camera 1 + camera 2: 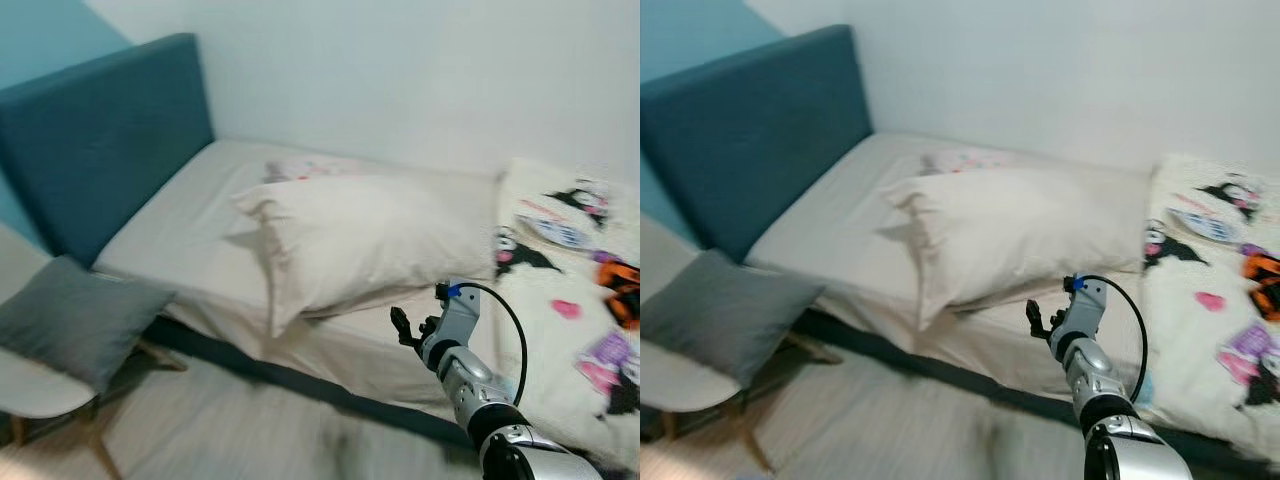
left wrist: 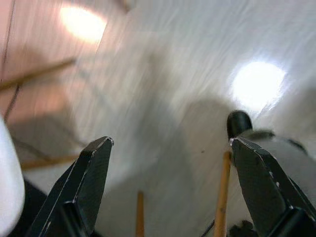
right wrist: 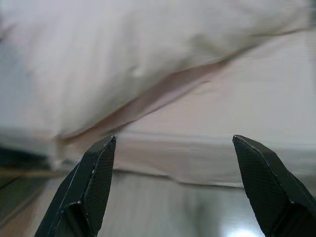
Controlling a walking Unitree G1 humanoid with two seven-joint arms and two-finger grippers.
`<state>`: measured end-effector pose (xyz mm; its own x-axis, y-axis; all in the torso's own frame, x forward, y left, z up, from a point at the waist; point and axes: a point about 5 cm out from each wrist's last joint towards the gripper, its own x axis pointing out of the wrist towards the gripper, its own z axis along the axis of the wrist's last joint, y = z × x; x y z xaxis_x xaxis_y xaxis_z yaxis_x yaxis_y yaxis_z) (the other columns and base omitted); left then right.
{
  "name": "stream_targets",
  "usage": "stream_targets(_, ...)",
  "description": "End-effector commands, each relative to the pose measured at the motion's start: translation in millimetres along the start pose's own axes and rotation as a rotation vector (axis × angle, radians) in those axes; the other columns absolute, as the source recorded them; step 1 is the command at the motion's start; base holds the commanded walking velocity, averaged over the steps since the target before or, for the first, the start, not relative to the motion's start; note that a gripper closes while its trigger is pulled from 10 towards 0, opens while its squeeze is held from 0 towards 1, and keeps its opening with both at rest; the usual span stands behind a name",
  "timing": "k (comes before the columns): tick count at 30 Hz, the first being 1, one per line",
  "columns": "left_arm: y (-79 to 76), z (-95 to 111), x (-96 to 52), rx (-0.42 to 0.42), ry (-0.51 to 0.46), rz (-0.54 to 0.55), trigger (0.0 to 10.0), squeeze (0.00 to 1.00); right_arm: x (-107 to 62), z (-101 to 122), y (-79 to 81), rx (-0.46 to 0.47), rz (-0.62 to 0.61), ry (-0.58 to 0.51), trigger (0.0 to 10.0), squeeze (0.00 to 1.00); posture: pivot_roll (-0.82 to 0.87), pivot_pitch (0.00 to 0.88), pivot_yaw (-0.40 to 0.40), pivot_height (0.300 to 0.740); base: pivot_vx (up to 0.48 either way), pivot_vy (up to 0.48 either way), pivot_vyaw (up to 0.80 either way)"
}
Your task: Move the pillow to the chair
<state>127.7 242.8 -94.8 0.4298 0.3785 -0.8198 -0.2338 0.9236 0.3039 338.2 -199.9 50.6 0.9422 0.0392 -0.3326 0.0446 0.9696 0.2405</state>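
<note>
A large cream pillow (image 1: 370,240) lies on the bed (image 1: 200,215), tilted toward the bed's near edge. My right gripper (image 1: 402,325) is raised just in front of the mattress edge, below the pillow's lower right side and apart from it. In the right wrist view the fingers (image 3: 94,182) stand open, with the pillow (image 3: 123,59) ahead of them and nothing between them. A white chair (image 1: 30,385) with a grey cushion (image 1: 75,320) stands at the lower left. My left gripper (image 2: 170,185) hangs open over the floor.
A blue padded headboard (image 1: 100,140) stands at the bed's left end. A cartoon-print blanket (image 1: 580,300) covers the right part of the bed. Pale wooden floor (image 1: 250,430) runs between the chair and the bed.
</note>
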Motion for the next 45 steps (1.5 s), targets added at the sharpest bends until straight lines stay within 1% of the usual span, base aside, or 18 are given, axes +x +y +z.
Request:
stream_targets(1,2.2,5.1,1.0,0.017,-0.020,-0.002,10.0,0.00,-0.8,-5.2,-0.7,-0.016,-0.018,0.026,10.0,0.00,-0.08,0.035,-0.021,0.740,0.416,0.000,-0.74)
stream_targets(10,0.3,5.1,0.8,0.020,-0.021,-0.008,10.0,0.00,-2.3,-7.8,-5.5,0.006,-0.053,0.033,10.0,0.00,-0.09,0.034,-0.020,0.740,0.412,0.000,-0.74)
stream_targets(16,0.0,5.5,0.9,0.025,-0.022,-0.008,10.0,0.00,-2.1,-10.8,-1.5,0.047,-0.024,0.042,10.0,0.00,-0.09,0.035,-0.019,0.740,0.382,0.000,-0.74)
stream_targets(17,0.1,5.7,0.9,0.026,-0.022,-0.007,10.0,0.00,-1.2,-11.0,4.1,0.071,0.017,0.038,10.0,0.00,-0.09,0.035,-0.019,0.740,0.371,0.000,0.00)
stream_targets(18,0.1,5.7,0.9,0.026,-0.022,-0.007,10.0,0.00,-1.2,-11.0,4.1,0.071,0.017,0.038,10.0,0.00,-0.09,0.035,-0.019,0.740,0.371,0.000,0.00)
stream_targets(19,0.5,5.8,0.9,0.028,-0.022,-0.005,10.0,0.00,0.2,-11.5,14.6,0.105,0.095,0.035,10.0,0.00,-0.09,0.034,-0.018,0.740,0.364,0.000,0.00)
stream_targets(21,0.6,5.8,1.0,0.028,-0.022,-0.004,10.0,0.00,0.6,-11.7,19.1,0.117,0.127,0.035,10.0,0.00,-0.09,0.034,-0.018,0.740,0.364,0.000,0.00)
stream_targets(22,1.0,5.7,1.0,0.027,-0.022,0.000,10.0,0.00,0.9,-11.5,25.0,0.136,0.179,0.029,10.0,0.00,-0.09,0.033,-0.018,0.740,0.345,0.000,0.00)
stream_targets(24,2.6,5.2,1.0,0.020,-0.020,0.018,10.0,0.00,0.2,-13.2,38.4,0.100,0.305,0.034,10.0,0.00,-0.08,0.031,-0.018,0.740,0.000,0.000,0.80)
stream_targets(27,3.7,4.9,1.0,0.024,-0.018,0.028,10.0,0.00,-0.4,-14.5,44.5,0.075,0.354,0.036,10.0,0.00,-0.08,0.031,-0.018,0.740,0.000,0.000,0.80)
stream_targets(30,4.2,4.8,1.1,0.027,-0.018,0.030,10.0,0.00,-0.4,-15.0,44.7,0.086,0.350,0.036,10.0,0.00,-0.08,0.031,-0.018,0.740,0.000,0.000,0.80)
stream_targets(33,5.9,4.3,1.2,0.033,-0.016,0.040,10.0,0.00,-0.7,-18.9,44.6,0.115,0.350,0.068,10.0,0.00,-0.09,0.029,-0.018,0.740,0.000,0.000,0.00)
stream_targets(35,8.5,4.0,1.2,0.045,-0.017,0.060,10.0,0.00,-2.3,-30.3,38.7,0.119,0.282,0.149,10.0,0.00,-0.09,0.029,-0.019,0.740,0.000,0.000,0.00)
stream_targets(37,9.1,3.9,1.3,0.048,-0.018,0.064,10.0,0.00,-2.7,-31.7,37.7,0.125,0.274,0.157,10.0,0.00,-0.09,0.029,-0.019,0.740,0.000,0.000,0.00)
stream_targets(39,12.1,4.6,1.5,0.055,-0.021,0.088,10.0,0.00,-3.7,-34.3,37.3,0.168,0.288,0.179,10.0,0.00,-0.09,0.032,-0.019,0.740,0.000,0.000,0.00)
stream_targets(40,17.0,7.3,1.9,0.061,-0.033,0.125,10.0,0.00,-4.5,-35.0,37.2,0.222,0.303,0.178,10.0,0.00,-0.09,0.035,-0.020,0.730,0.000,0.000,0.00)
stream_targets(41,19.5,9.2,2.2,0.061,-0.041,0.145,10.0,0.00,-4.7,-34.9,35.8,0.244,0.297,0.173,10.0,0.00,-0.09,0.035,-0.020,0.725,0.000,0.000,0.00)
stream_targets(45,27.2,16.1,2.9,0.039,-0.069,0.197,10.0,0.00,-5.1,-33.8,31.0,0.294,0.274,0.157,10.0,0.00,-0.09,0.039,-0.022,0.710,0.000,0.000,0.00)
